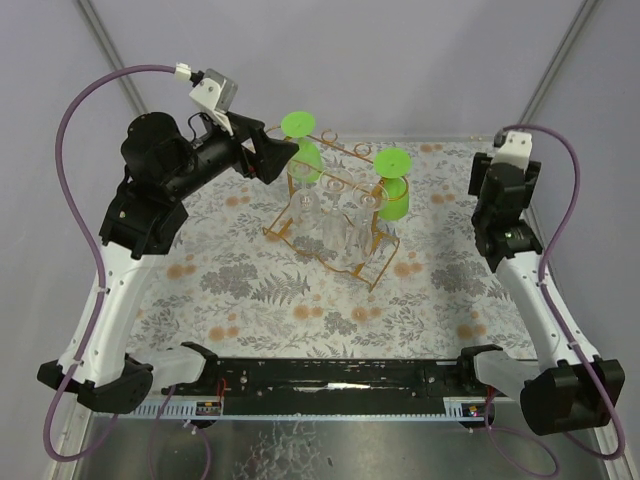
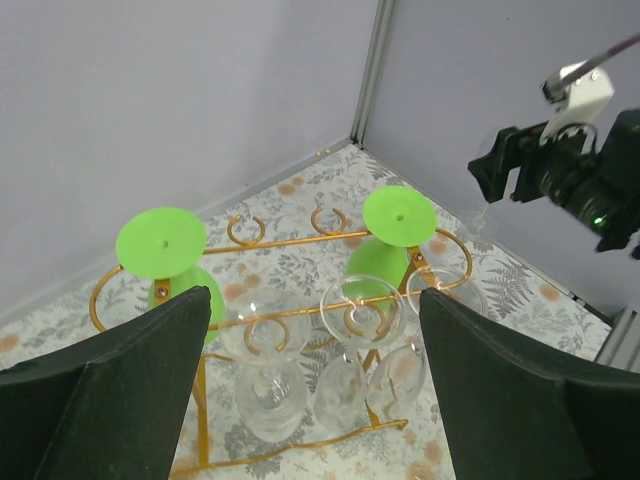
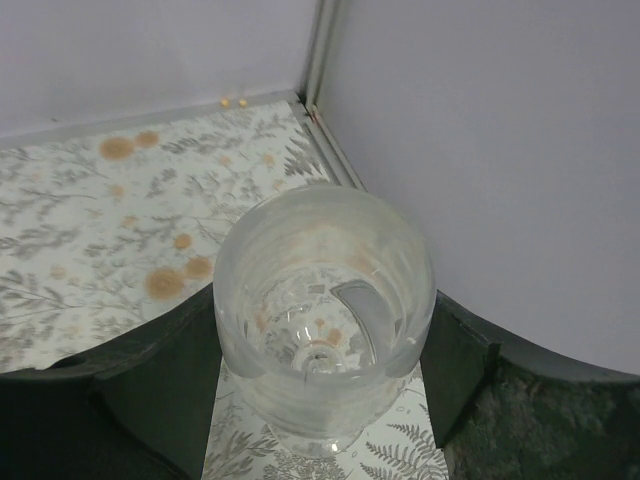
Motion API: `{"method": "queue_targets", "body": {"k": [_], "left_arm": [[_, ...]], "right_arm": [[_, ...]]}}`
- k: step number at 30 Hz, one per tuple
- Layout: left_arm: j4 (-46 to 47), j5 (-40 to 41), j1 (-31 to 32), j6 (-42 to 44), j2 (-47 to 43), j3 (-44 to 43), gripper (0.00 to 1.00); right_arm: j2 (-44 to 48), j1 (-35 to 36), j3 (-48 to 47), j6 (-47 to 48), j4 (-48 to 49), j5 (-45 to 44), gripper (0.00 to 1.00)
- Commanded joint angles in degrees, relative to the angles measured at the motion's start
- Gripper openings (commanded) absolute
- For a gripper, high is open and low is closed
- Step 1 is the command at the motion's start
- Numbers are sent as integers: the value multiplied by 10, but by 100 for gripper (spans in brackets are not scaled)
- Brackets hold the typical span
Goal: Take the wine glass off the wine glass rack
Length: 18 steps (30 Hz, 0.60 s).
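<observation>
Judging from the wine glass [image 3: 325, 290] clamped in the right gripper [image 3: 322, 385], at 3 o'clock from the wine glass rack [image 2: 300, 241], removal looks done; next comes a gentle set-down, left gripper [image 2: 315, 300] hanging open.

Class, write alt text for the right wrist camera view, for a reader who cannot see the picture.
A clear wine glass is held between the right gripper's two dark fingers, seen from above through its open rim. Beneath lies a floral tablecloth running to a corner of pale grey walls.
</observation>
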State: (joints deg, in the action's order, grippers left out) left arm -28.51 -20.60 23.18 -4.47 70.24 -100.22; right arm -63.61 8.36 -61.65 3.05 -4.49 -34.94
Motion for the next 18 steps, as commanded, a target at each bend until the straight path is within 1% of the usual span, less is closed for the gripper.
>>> {"method": "queue_targets", "body": {"k": [1,6,11,15,18], "left_arm": [[-12,-17,-15,-38,-17,23,85],[-15,-21,-23,-51,-28,43,91],[-21,-30,-27,-73,-33,56,100],[-30,-31,-29,-75,-38,65,100],[-35,-31,-30,-73,-40,70,100]], "right_arm": [[21,-36,117,2,250,0,30],[19,-72,215,-41,344,11,27],[3,-120,273,-67,420,45,27],[-17,-148,310,-67,499,65,26],[-39,-159,312,-78,510,74,27]]}}
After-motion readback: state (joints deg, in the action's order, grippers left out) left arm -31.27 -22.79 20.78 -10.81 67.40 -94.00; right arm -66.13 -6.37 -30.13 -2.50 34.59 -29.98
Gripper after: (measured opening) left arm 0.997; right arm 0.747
